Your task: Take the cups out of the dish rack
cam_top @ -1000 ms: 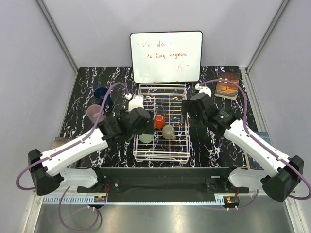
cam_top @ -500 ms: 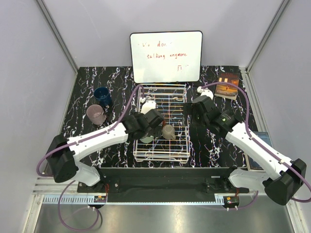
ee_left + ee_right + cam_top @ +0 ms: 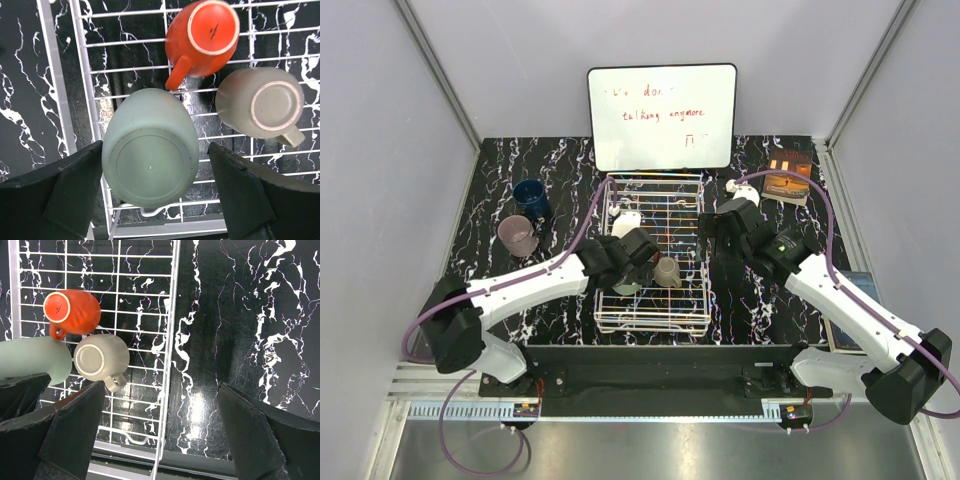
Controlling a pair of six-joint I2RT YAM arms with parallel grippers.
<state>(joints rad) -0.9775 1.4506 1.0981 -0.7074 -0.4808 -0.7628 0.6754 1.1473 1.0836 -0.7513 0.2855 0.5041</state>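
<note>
The white wire dish rack (image 3: 652, 323) stands mid-table. Three cups lie bottom-up in it: a mint green one (image 3: 150, 155), an orange-red one (image 3: 205, 37) and a taupe one (image 3: 260, 102). My left gripper (image 3: 155, 187) is open and straddles the mint cup; its left finger (image 3: 75, 185) touches the cup's side, while the right finger stands a gap away. My right gripper (image 3: 160, 425) is open over the rack's right rim (image 3: 170, 340) and bare table, with nothing between its fingers. A dark blue cup (image 3: 531, 196) and a pink-lilac cup (image 3: 517, 235) stand on the table to the left.
A whiteboard (image 3: 661, 117) with red writing leans at the back, just behind the rack. A book (image 3: 787, 175) lies at the back right. Grey walls close in both sides of the black marbled table (image 3: 760, 300).
My left arm has come down around the mint cup, and its jaws have narrowed a little. The right arm has barely shifted.
</note>
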